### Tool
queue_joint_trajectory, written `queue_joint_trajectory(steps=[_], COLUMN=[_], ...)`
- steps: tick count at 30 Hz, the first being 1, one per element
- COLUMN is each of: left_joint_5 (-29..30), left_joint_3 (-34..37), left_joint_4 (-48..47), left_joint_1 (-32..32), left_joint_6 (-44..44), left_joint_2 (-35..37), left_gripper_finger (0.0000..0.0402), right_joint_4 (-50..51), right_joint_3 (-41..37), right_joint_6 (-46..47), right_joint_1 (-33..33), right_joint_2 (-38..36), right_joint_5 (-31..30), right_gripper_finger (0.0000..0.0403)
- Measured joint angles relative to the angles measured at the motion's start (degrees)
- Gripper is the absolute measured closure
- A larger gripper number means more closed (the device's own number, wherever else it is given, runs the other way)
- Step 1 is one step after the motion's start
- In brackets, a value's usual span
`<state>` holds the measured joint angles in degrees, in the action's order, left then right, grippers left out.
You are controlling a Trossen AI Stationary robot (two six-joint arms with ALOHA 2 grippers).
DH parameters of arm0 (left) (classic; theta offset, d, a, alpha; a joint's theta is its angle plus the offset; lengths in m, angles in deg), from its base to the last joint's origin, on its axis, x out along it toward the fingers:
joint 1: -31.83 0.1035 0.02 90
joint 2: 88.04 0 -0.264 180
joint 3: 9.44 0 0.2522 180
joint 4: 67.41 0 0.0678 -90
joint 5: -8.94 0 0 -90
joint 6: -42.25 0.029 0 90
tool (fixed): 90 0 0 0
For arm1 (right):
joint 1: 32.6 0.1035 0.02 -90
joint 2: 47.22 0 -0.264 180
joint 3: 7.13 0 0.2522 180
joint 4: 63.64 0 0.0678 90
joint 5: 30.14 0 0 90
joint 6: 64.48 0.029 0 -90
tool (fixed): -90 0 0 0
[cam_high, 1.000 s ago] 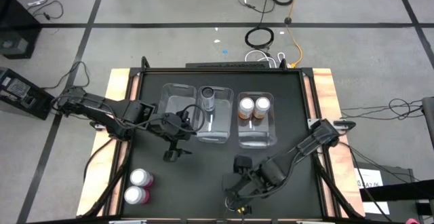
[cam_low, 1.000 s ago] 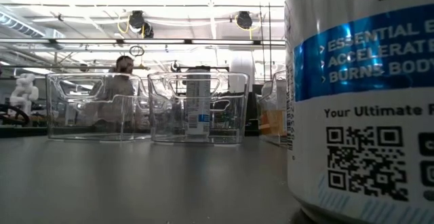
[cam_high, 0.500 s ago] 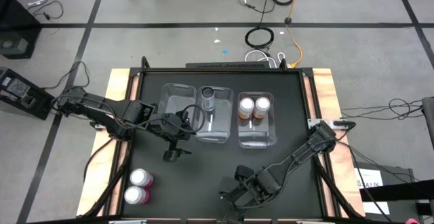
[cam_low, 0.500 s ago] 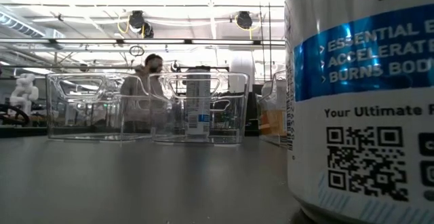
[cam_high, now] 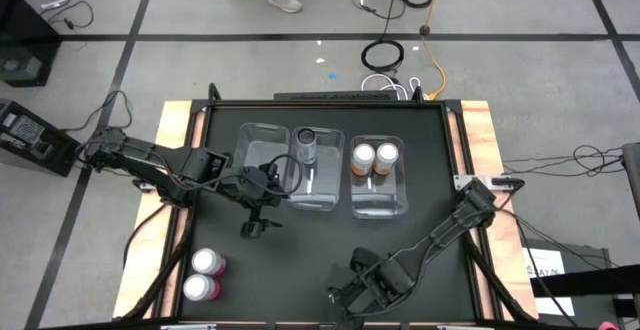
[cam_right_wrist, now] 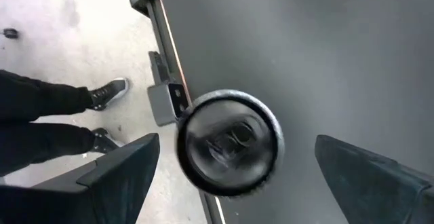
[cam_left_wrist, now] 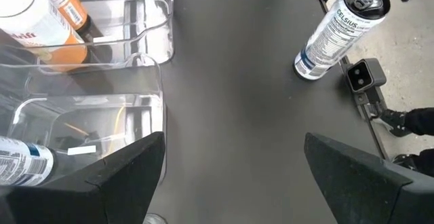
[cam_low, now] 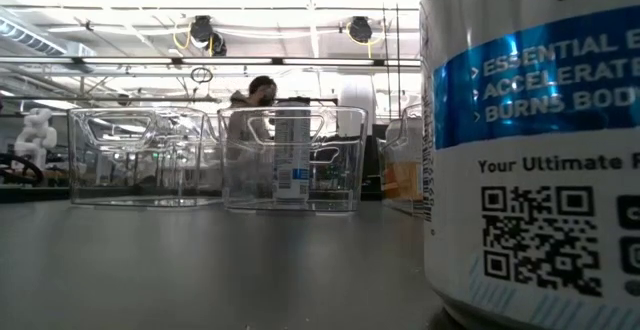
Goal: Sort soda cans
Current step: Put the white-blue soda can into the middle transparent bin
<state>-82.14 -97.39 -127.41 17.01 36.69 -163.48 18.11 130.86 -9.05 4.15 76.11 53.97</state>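
Note:
A white-and-blue soda can (cam_left_wrist: pixel 342 27) stands upright at the table's near edge, filling the right of the low view (cam_low: pixel 530 140). My right gripper (cam_high: pixel 342 295) hangs open above it, a finger on either side of its silver top (cam_right_wrist: pixel 229 142), not touching. My left gripper (cam_high: pixel 252 228) hovers open over bare table near the bins. Another white-and-blue can (cam_high: pixel 306 144) stands in the middle bin (cam_high: pixel 322 195). Two orange cans (cam_high: pixel 373 156) stand in the right bin (cam_high: pixel 380 202). Two pink cans (cam_high: pixel 203 274) stand at the near left.
A third clear bin (cam_high: pixel 258 155) stands left of the middle one with nothing in it. The low camera's block (cam_left_wrist: pixel 363 78) sits at the near edge beside the can. A person's feet (cam_right_wrist: pixel 102 95) show on the floor past that edge.
My right gripper has gone toward the table's near edge and down over the can, rolling about its own axis as it went. Its fingers have stayed open. A person has walked rightward behind the table.

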Motion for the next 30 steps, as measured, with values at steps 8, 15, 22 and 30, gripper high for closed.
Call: queue_joint_trajectory(steps=[8, 15, 22, 30], left_joint_5=[0.0, 0.0, 0.0, 0.0], left_joint_3=[0.0, 0.0, 0.0, 0.0], left_joint_4=[-0.8, -0.8, -0.8, -1.3], left_joint_1=[0.0, 0.0, 0.0, 0.0], left_joint_6=[0.0, 0.0, 0.0, 0.4], left_joint_2=[0.0, 0.0, 0.0, 0.0], left_gripper_finger=[0.0039, 0.0039, 0.0039, 0.0039], right_joint_4=[-0.3, 0.2, 0.3, 0.3], right_joint_3=[0.0, 0.0, 0.0, 0.0], right_joint_6=[-2.7, -4.1, -4.0, -5.7], right_joint_1=[0.3, 0.1, -0.4, -0.4], right_joint_2=[2.0, 3.8, 3.9, 3.9], right_joint_5=[0.1, 0.0, -0.2, -0.2], right_gripper_finger=[0.0016, 0.0016, 0.0019, 0.0107])
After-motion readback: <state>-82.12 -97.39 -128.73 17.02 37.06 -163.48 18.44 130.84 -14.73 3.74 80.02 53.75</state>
